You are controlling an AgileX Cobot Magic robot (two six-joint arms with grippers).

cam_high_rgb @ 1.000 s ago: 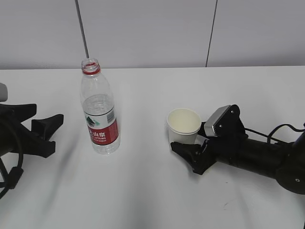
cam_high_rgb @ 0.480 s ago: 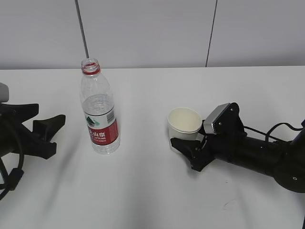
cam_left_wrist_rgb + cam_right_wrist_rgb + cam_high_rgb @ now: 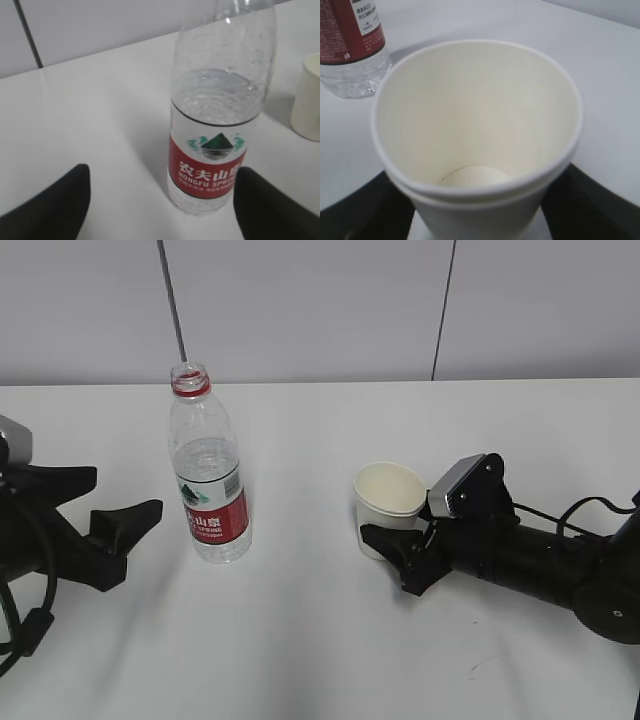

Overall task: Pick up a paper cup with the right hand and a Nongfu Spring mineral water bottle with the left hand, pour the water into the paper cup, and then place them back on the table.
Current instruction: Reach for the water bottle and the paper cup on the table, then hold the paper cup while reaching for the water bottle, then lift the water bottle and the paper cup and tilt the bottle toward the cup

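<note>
**A:** Between the right hand's fingers: the paper cup (image 3: 388,504). Confirm?

**B:** Confirmed. The right hand (image 3: 398,548) lies low on the table (image 3: 400,420), and the cup stands upright between its two black fingers (image 3: 360,205). In the right wrist view one finger shows at each lower side of the paper cup (image 3: 477,145), close against its wall. I cannot tell whether they press it or only flank it. The cup is empty; its bottom shows dry.

**A:** Grip state, right?

**B:** Cannot tell. Fingers are spread to cup width, contact not resolved.

**A:** Left side?

**B:** The left hand (image 3: 95,510) is spread wide and holds nothing. The Nongfu Spring mineral water bottle (image 3: 207,468) stands upright ahead of it, just beyond the fingertips (image 3: 140,515), apart from them. In the left wrist view the bottle (image 3: 217,110) sits ahead of the gap, nearer the right-side finger (image 3: 270,207) than the left-side one.

**A:** Bottle condition?

**B:** Cap off, red neck ring visible, water level slightly above the red-and-white label. Base flat on the table.

**A:** Bottle relative to the right hand?

**B:** Well apart, ahead and to the left of it; the right wrist view catches its lower label and base (image 3: 355,45) beyond the cup's rim.
</note>
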